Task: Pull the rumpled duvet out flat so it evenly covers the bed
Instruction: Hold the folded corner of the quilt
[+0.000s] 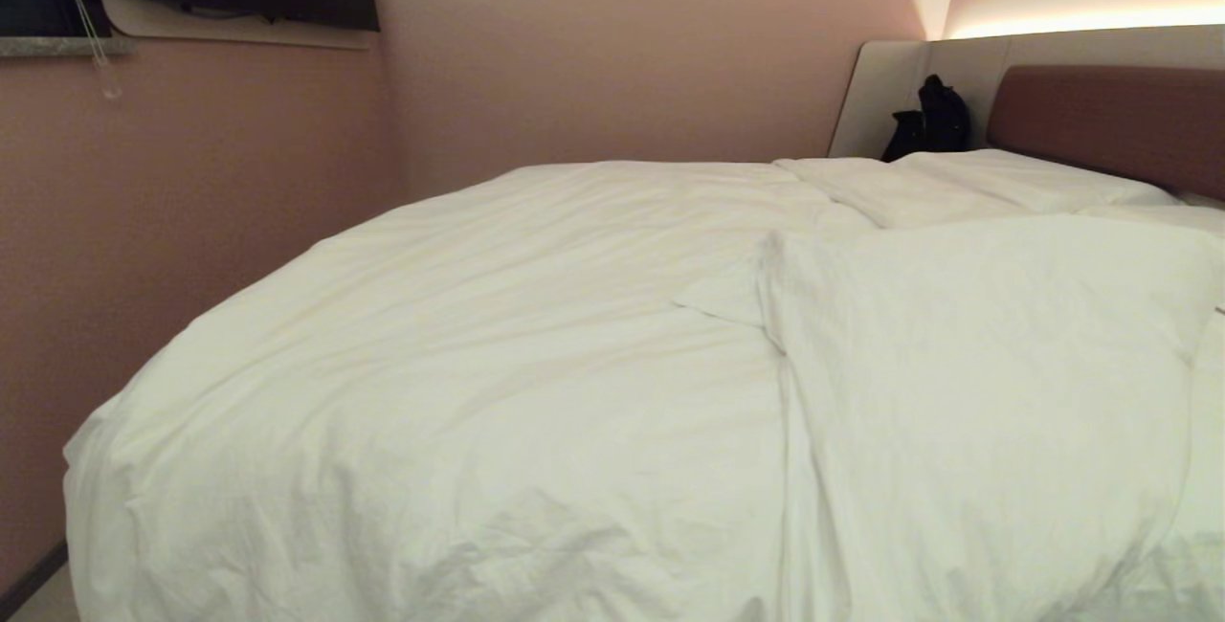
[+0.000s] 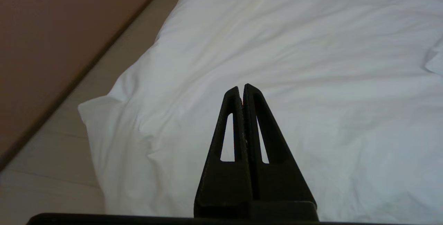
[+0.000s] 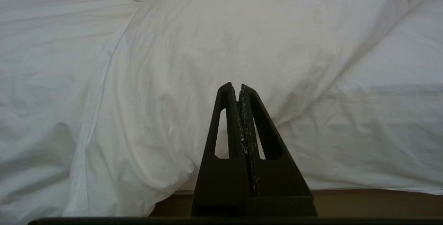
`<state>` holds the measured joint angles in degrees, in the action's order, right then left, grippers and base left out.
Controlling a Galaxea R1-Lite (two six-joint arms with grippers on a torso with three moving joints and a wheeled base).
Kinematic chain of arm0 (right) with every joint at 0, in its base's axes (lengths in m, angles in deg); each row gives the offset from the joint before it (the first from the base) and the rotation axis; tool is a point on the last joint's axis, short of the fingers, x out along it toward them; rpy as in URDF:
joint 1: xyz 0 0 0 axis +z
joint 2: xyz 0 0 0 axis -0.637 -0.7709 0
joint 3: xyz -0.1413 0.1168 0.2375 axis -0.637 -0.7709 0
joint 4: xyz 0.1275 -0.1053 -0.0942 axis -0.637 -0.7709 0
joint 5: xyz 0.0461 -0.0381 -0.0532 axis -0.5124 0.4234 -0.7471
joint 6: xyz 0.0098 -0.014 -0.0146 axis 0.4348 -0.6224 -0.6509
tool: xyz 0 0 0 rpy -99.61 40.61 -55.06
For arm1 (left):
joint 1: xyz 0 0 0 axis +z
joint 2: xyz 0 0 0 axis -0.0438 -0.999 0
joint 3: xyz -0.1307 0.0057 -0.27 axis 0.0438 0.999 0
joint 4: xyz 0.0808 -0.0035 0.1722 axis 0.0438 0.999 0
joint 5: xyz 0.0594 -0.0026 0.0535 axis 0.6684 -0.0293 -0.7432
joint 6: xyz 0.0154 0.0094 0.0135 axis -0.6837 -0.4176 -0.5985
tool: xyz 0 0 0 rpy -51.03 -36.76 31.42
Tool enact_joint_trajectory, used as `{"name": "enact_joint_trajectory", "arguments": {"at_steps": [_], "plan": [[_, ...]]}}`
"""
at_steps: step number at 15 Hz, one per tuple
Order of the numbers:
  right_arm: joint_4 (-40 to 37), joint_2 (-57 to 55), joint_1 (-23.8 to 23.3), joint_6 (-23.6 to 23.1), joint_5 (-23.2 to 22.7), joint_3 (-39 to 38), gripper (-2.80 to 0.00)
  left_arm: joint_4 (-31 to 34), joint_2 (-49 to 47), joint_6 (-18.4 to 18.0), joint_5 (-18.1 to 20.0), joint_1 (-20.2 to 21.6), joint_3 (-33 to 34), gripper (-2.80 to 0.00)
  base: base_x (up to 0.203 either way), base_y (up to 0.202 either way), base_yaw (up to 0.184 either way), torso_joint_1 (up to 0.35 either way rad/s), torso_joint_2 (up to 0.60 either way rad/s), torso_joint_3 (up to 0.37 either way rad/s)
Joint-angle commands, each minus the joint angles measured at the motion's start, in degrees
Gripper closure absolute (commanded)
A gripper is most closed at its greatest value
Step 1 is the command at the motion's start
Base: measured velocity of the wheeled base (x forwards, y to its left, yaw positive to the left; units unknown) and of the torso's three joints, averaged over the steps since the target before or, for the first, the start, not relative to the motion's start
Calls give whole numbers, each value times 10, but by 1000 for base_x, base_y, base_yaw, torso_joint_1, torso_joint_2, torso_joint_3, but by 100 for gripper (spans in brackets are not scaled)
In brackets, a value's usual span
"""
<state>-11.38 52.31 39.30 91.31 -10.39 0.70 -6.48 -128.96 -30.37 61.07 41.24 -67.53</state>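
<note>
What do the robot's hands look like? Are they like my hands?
Not like yours. The left hand is two flat black fingers tapering to a point, each with a long slot cut through. The right hand has the same shape, with whitish scuffs along its inner edges. No cables or sleeves show.

My view of the bed [image 1: 1101, 120] and what lies on it
The duvet [image 1: 498, 344] covers most of the mattress in front of me and hangs over the near corner toward the pale floor [image 2: 52, 155] by the wall; on my right a part of it is folded back on itself into a thick doubled layer [image 1: 976, 383] with a corner flap poking out toward the middle. Beyond that fold, flat white pillows [image 1: 1005, 177] lie at the brown padded headboard, and a dark bag [image 1: 933, 120] sits at the far corner against the pale panel
</note>
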Motion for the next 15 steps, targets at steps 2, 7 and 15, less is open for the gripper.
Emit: {"name": "enact_joint_trajectory", "arguments": {"at_steps": [2, 7, 15], "plan": [[0, 0, 0, 0, 0, 0, 0, 30, 137, -13, -23, -7, 19, 0, 0, 0, 0, 0, 0, 0], [0, 0, 0, 0, 0, 0, 0, 28, 204, -43, -272, -204, 66, 0, 0, 0, 0, 0, 0, 0], [0, 0, 0, 0, 0, 0, 0, 47, 477, -129, -405, -375, 204, 0, 0, 0, 0, 0, 0, 0]]}}
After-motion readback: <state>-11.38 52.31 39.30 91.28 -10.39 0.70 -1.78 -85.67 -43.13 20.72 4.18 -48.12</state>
